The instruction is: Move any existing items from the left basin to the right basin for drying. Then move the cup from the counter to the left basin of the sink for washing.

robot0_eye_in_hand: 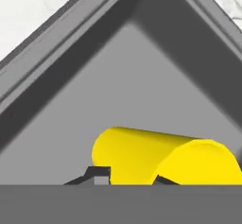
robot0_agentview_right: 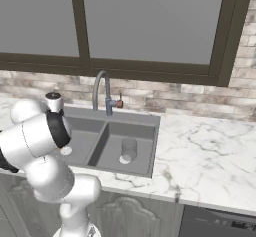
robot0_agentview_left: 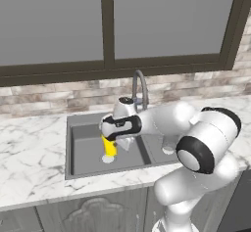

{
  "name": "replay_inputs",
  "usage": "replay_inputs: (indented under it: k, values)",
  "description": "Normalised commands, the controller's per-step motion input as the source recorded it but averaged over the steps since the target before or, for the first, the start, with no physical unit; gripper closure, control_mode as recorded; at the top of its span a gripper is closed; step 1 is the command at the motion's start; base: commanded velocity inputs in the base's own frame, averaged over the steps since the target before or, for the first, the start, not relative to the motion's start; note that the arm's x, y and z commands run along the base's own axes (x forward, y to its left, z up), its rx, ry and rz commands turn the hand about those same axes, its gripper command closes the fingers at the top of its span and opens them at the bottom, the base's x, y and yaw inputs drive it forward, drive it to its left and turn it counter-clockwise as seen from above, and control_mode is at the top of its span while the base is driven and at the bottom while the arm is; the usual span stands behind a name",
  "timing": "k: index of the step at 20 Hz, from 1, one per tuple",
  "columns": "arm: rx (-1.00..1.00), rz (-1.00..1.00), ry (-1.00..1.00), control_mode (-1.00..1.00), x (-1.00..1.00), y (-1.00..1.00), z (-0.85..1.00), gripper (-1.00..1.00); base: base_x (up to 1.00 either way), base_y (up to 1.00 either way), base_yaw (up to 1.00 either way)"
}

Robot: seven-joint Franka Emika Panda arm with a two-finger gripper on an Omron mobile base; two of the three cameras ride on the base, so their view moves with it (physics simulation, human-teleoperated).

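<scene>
— Jaws (robot0_eye_in_hand: 126, 176) first: where did the small bright yellow tapered cup (robot0_eye_in_hand: 163, 158) sit against them?

— Right between them. From the hand view, one dark fingertip (robot0_eye_in_hand: 97, 175) rose at each side of the cup's wall, so the jaws were pinching the cup.

— And where was that in the dark grey double-basin sink (robot0_agentview_left: 73, 123)?

— Over the wider left basin (robot0_agentview_left: 88, 150). From the left base view the cup (robot0_agentview_left: 110, 147) hung low under the white arm's hand, just above the round white drain (robot0_agentview_left: 108, 158); I could not tell whether it touched the floor.

— The small grey translucent cylindrical tumbler (robot0_agentview_right: 129, 148)?

— Upright in the narrower right basin (robot0_agentview_right: 142, 156), just beside its drain, well apart from the jaws.

— Anything else nearby?

— The curved grey gooseneck tap (robot0_agentview_right: 100, 90) stood behind the basins, with the white marble table (robot0_agentview_right: 210, 151) around them.
</scene>
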Motion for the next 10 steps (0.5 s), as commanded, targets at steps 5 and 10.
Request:
replay_inputs:
  k: [5, 10]
  values:
    - [-0.07, 0.00, 0.00, -1.00, 0.52, 0.33, -0.54, 1.00, 0.00, 0.00, 0.00]
    - [-0.03, 0.00, -0.03, -1.00, 0.37, 0.20, -0.29, 1.00, 0.00, 0.00, 0.00]
